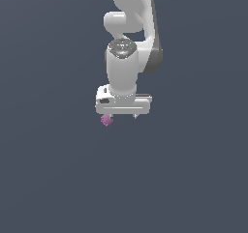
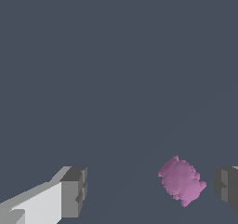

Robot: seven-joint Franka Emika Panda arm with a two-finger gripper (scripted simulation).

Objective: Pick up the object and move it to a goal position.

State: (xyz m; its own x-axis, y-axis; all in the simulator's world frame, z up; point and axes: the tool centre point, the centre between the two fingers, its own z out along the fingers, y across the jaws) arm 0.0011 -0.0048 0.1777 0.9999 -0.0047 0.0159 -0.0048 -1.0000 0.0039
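- Approach stage: gripper [image 1: 123,116] poised over the object [image 1: 107,120], fingers [image 2: 74,192] spread wide and holding nothing.
- Object lies in the gap in the wrist view, off-centre, close to one finger; in the exterior view, just below frame centre, under the gripper's left end.
- Next move, as judged: centre, descend, close.
- Surface [image 1: 48,179] shows no obstacle; no goal marker is visible.
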